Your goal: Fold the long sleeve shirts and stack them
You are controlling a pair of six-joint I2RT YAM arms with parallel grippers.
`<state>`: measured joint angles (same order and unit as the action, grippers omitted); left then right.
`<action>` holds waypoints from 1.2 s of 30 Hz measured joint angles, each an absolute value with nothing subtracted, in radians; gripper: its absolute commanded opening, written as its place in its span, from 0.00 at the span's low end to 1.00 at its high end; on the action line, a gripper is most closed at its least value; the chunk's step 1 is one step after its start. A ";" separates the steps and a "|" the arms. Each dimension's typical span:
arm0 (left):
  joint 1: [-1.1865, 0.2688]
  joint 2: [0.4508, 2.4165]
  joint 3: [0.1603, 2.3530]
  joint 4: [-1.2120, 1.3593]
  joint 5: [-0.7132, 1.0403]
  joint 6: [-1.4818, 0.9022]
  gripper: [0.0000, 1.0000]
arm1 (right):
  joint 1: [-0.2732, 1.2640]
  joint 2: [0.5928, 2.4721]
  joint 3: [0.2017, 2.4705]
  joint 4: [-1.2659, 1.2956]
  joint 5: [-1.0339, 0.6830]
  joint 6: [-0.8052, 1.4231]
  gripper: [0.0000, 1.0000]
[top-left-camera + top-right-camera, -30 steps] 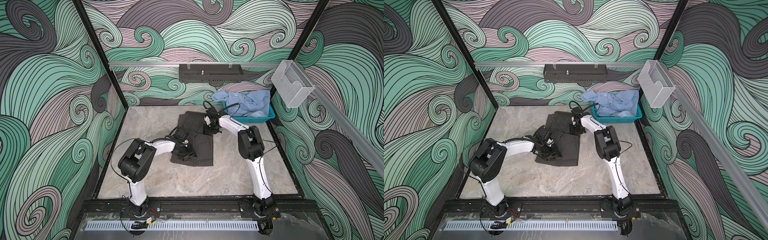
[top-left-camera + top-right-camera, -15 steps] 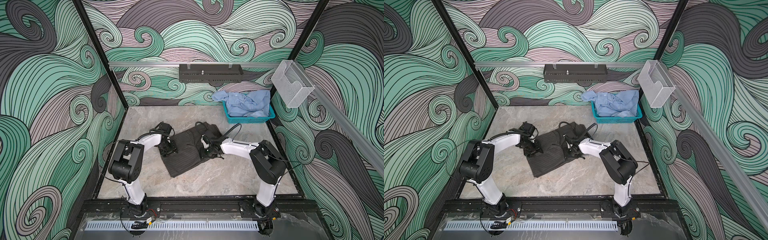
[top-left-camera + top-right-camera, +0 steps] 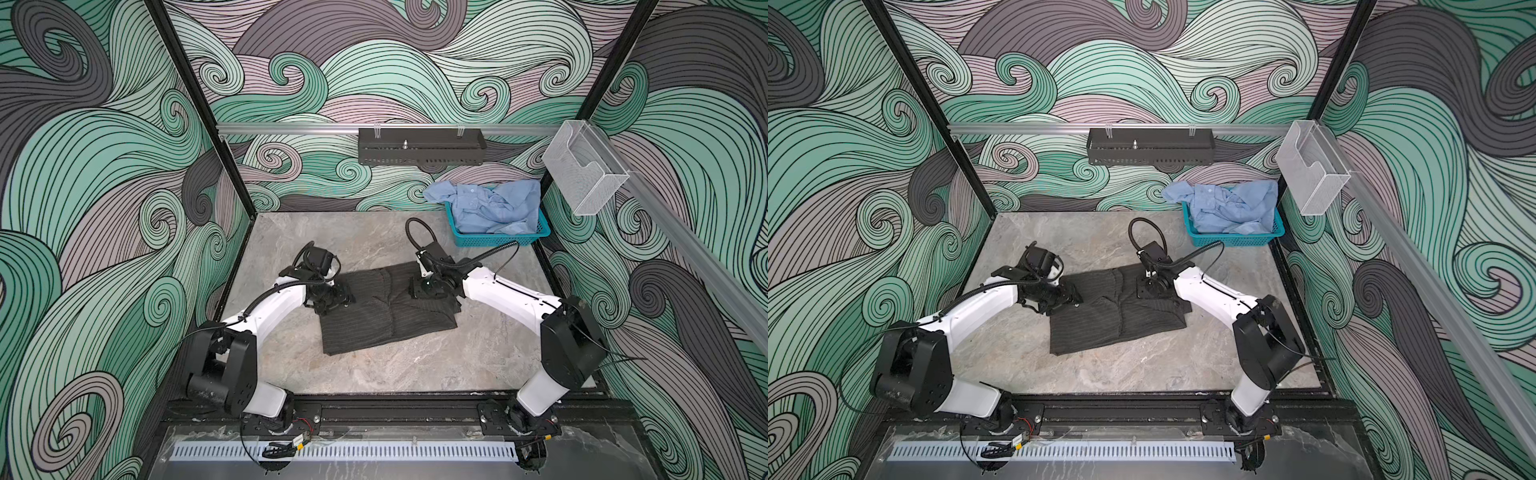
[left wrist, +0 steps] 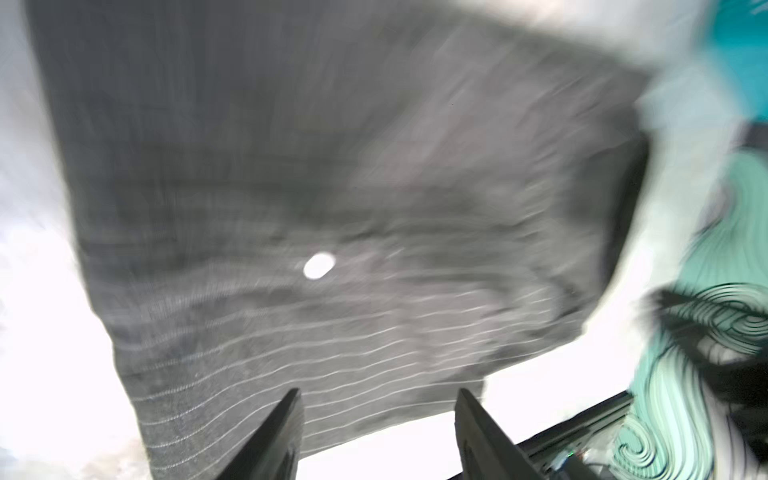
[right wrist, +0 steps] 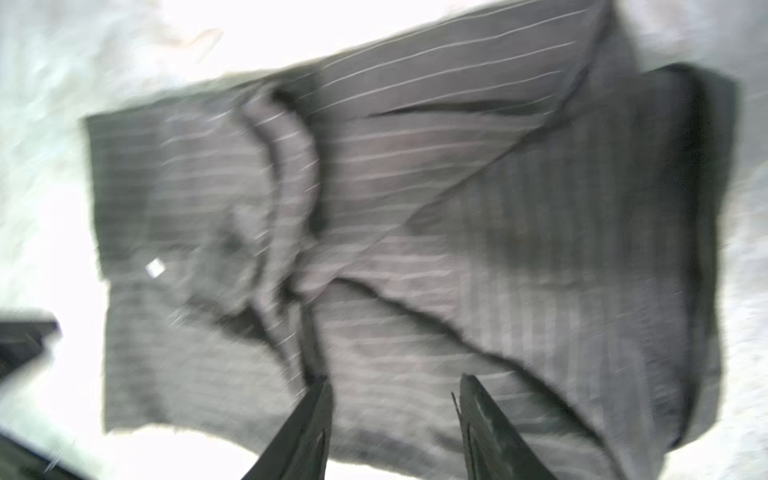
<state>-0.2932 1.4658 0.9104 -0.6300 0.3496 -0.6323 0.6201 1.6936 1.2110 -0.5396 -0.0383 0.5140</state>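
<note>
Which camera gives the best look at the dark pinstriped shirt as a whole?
The top views: the dark pinstriped shirt lies whole and sharp on the table, a rough folded rectangle. The left wrist view shows a blurred part with a white button; the right wrist view shows most of it, creased but blurred.

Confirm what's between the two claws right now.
Only the striped shirt, folded flat on the table, spans from the left claw to the right claw; both top views show it.
</note>
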 measured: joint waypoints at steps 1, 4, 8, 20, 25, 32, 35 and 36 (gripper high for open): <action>-0.293 1.477 0.879 -0.628 0.353 -0.636 0.61 | 0.606 1.711 1.208 -0.542 -0.038 0.509 0.51; -0.293 1.502 0.801 -0.632 0.356 -0.639 0.62 | 0.577 1.757 1.158 -0.533 -0.038 0.501 0.51; -0.293 1.504 0.778 -0.635 0.348 -0.636 0.62 | 0.574 1.762 1.041 -0.527 -0.044 0.502 0.50; -0.254 1.473 0.923 -0.687 0.323 -0.567 0.69 | 0.583 1.525 0.828 -0.494 -0.058 0.532 0.50; -0.191 1.280 0.942 -0.677 0.314 -0.539 0.69 | 0.610 1.465 0.992 -0.545 -0.057 0.533 0.41; -0.063 1.241 0.796 -0.552 0.319 -0.545 0.69 | 0.667 1.626 1.227 -0.418 -0.198 0.579 0.11; -0.036 1.312 0.753 -0.517 0.327 -0.558 0.69 | 0.673 1.737 1.261 -0.350 -0.271 0.606 0.08; -0.034 1.328 0.745 -0.506 0.329 -0.561 0.69 | 0.673 1.769 1.265 -0.335 -0.290 0.613 0.07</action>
